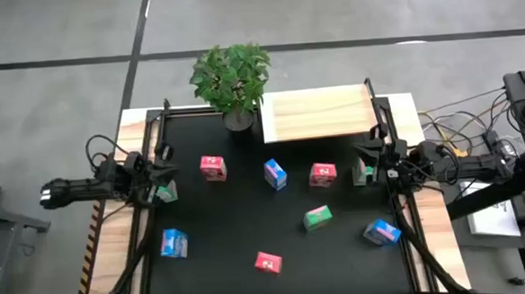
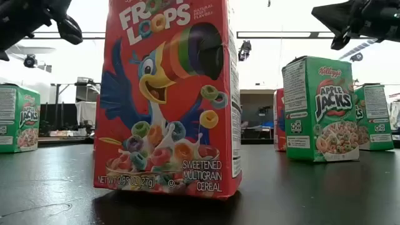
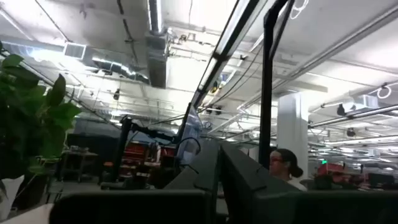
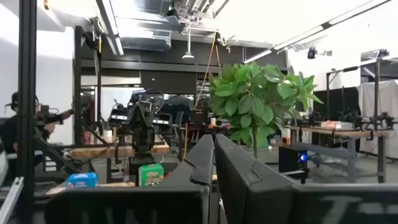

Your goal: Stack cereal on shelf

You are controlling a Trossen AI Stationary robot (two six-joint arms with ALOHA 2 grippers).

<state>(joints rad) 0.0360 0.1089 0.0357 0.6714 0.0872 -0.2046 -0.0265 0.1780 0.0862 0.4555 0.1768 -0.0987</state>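
Both claws clenched, grasping nothing: left claw (image 1: 163, 179) at the worktop's (image 1: 222, 230) left edge, right claw (image 1: 364, 164) at its right edge. Cereal boxes (image 1: 275, 174) stand scattered upright and well apart; none on the shelf (image 1: 319, 115) at the far right.

Risks: green boxes (image 1: 165, 192) beside each claw could topple on departure. The plant (image 1: 232, 77) touches the shelf's left end, crowding placements there. Centre offers open room.
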